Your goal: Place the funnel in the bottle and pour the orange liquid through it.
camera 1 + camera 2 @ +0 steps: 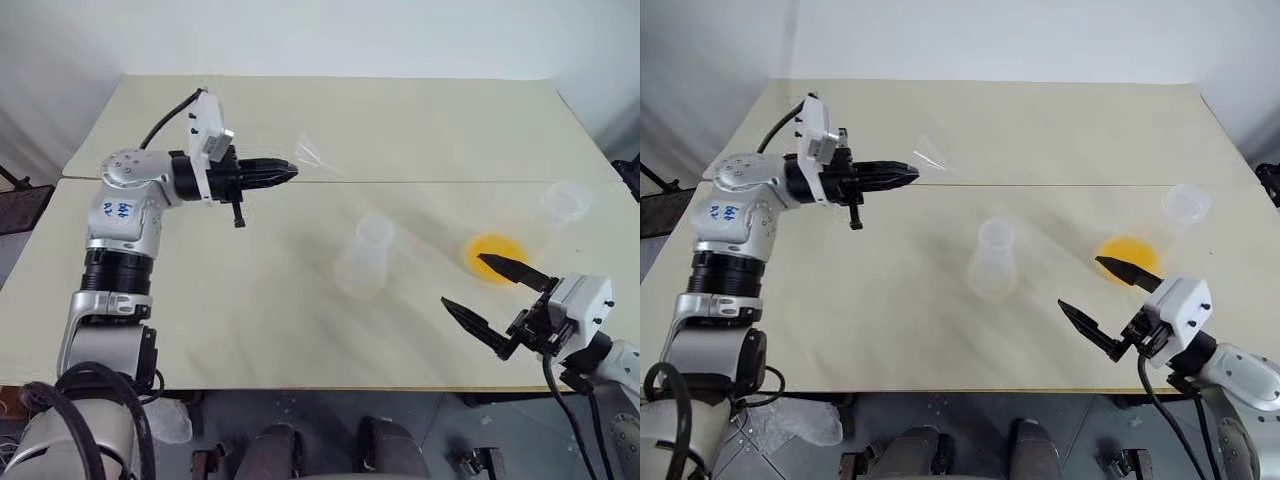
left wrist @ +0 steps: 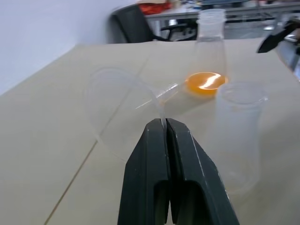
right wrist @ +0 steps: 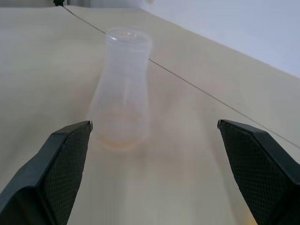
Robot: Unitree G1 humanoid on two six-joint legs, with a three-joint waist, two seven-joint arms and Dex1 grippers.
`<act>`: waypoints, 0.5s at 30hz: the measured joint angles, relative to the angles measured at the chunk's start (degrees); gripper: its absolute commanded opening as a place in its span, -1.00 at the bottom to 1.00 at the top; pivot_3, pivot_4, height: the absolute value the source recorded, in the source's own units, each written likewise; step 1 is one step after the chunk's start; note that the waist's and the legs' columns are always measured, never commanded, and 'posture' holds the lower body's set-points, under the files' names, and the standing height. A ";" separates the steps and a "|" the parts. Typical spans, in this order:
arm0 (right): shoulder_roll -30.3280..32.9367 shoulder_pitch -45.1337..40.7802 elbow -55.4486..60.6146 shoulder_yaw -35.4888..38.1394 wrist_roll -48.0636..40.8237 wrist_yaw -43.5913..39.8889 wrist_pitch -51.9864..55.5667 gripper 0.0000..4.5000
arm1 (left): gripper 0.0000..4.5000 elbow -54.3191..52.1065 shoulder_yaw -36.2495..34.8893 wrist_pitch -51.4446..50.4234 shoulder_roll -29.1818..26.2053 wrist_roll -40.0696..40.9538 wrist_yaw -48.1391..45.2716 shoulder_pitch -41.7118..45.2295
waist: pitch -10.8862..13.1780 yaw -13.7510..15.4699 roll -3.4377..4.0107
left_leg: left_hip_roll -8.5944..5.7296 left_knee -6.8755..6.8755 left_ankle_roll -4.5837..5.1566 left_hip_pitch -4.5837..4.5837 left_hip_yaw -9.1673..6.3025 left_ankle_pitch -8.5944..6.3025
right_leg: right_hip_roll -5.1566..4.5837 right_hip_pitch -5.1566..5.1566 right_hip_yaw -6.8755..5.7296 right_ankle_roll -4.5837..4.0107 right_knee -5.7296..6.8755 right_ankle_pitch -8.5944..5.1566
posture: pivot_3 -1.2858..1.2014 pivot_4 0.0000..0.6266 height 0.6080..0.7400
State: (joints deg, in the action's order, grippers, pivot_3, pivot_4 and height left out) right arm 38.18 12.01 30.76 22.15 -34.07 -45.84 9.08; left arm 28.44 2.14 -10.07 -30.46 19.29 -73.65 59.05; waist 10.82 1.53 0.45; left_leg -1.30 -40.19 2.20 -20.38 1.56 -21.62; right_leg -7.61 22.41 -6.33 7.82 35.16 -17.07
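Observation:
The clear funnel (image 1: pixel 312 156) hangs above the table's left half, its rim pinched in my left gripper (image 1: pixel 292 172), which is shut on it and points level to the right. Along the left wrist the funnel (image 2: pixel 123 108) tilts, its stem aimed toward the flasks. The bottle (image 1: pixel 365 256), a small clear flask, stands upright and empty mid-table. Right of it stands a larger clear flask (image 1: pixel 563 201) with the orange liquid (image 1: pixel 495 252) in its wide base. My right gripper (image 1: pixel 462 280) is open near the front edge, facing the bottle (image 3: pixel 123 89) with nothing between its fingers.
A seam (image 1: pixel 450 182) runs across the beige table (image 1: pixel 250 330) behind both flasks. In the left wrist view, a black chair (image 2: pixel 136 23) and a desk stand beyond the far end.

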 measured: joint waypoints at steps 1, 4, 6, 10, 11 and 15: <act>0.02 -0.20 0.60 0.28 -0.60 0.16 0.46 1.00 | -0.99 1.03 0.80 1.10 0.70 -0.40 -1.39 0.97 | 0.01 0.05 -0.02 | 0.00 -0.01 0.01 -0.03 0.00 0.00 | 0.00 0.02 0.00 0.00 -0.01 0.00 | 0.03 -0.52 1.00; 0.11 -0.74 1.98 0.78 -1.72 0.78 1.83 1.00 | -0.99 3.74 2.38 4.90 2.28 -1.61 -4.80 4.10 | 0.02 -0.02 -0.03 | 0.01 0.00 0.01 -0.04 0.02 0.00 | 0.01 0.03 -0.01 0.00 -0.01 0.00 | 0.03 -0.52 1.00; 0.10 -1.04 2.77 0.77 -2.00 1.66 2.71 1.00 | -0.99 6.30 3.32 8.34 3.64 -2.45 -7.03 6.60 | 0.02 0.05 -0.04 | 0.00 -0.01 0.02 -0.05 0.03 0.00 | 0.00 0.05 0.00 0.00 -0.01 0.00 | 0.03 -0.52 1.00; -0.25 -1.36 4.41 0.76 -1.91 3.30 3.45 1.00 | -0.99 10.75 5.20 14.81 5.90 -4.68 -10.13 10.13 | 0.02 0.01 -0.04 | 0.00 0.00 0.04 -0.06 0.06 0.00 | 0.00 0.06 0.00 0.01 -0.02 0.01 | 0.03 -0.52 1.00; -0.61 -0.90 4.97 0.72 -1.75 3.71 3.45 1.00 | -0.99 11.96 5.62 16.74 6.03 -5.43 -10.97 10.70 | 0.02 0.00 -0.04 | 0.00 0.02 0.04 -0.06 0.08 0.00 | 0.01 0.07 0.00 0.01 -0.03 0.01 | 0.03 -0.52 1.00; -1.83 1.46 6.29 0.70 -1.04 5.06 3.45 1.00 | -0.99 17.06 5.81 22.45 6.66 -6.89 -12.29 12.41 | 0.03 0.00 -0.05 | 0.01 0.02 0.06 -0.07 0.12 0.00 | 0.00 0.09 0.00 0.01 -0.04 0.01 | 0.03 -0.52 1.00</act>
State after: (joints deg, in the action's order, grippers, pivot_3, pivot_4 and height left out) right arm 36.35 13.47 37.04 22.85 -35.10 -40.78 12.53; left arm 45.50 7.95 12.38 -23.80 12.40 -85.94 71.46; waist 10.85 1.53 0.41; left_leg -1.29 -40.18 2.26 -20.46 1.67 -21.62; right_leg -7.60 22.50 -6.33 7.83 35.12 -17.07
